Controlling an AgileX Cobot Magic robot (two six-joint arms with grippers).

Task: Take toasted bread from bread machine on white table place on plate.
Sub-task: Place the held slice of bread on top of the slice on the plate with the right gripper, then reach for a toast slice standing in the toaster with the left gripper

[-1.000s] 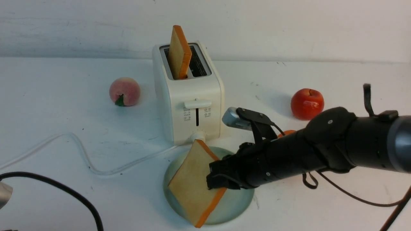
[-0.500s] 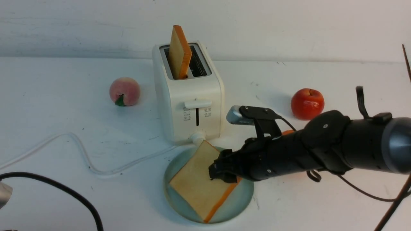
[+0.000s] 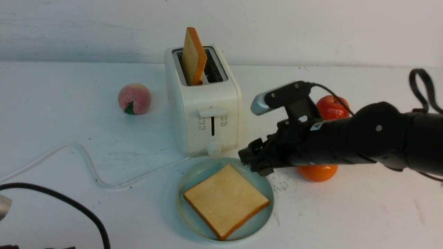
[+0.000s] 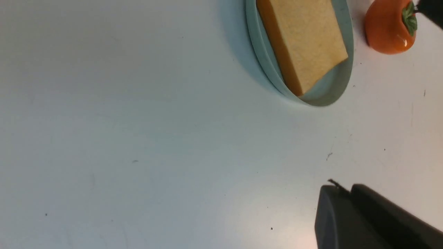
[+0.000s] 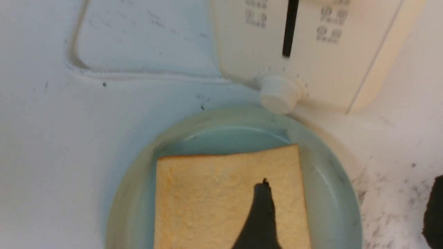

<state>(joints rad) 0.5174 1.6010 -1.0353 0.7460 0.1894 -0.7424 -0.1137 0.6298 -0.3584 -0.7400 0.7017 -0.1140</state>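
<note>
Toasted bread is the job, and 2 slices show: 1 in the toaster, 1 on the plate. Clock hours are as in the front view, 12 pointing away from the robot. The white table [image 3: 69, 131] lies under everything. Over it reaches the right arm [image 3: 367, 141], the nearer of the 2 to the toaster; its gripper [image 3: 255, 165] has jaws spread wide, nothing between them, above the plate's 1 to 2 o'clock edge. The left gripper [image 4: 341, 188] has its tips together, holding nothing, well apart at about 8 o'clock from the plate.

The two-slot toaster [image 3: 211, 100] stands at the plate's 12 o'clock. The pale blue-green plate [image 3: 184, 211] bears the flat slice [image 3: 226, 199], corners near 12, 3, 6 and 9 — pale golden face, browned crust.

The toaster slice [image 3: 193, 57] is what the next move turns on: from the right gripper it lies at 11 o'clock and higher up. It stands on edge in the 9 o'clock slot, leaning a little, its width running along the slot roughly 12 to 6. Its face is pale tan, its crust orange-brown. The jaws should straddle its thin sides — likely 9 and 3 — clear of the slot rim.

The apple [image 3: 328, 105] sits beyond the right arm, the persimmon [image 3: 317, 174] beneath it, the peach [image 3: 134, 98] at the toaster's 9 o'clock.
</note>
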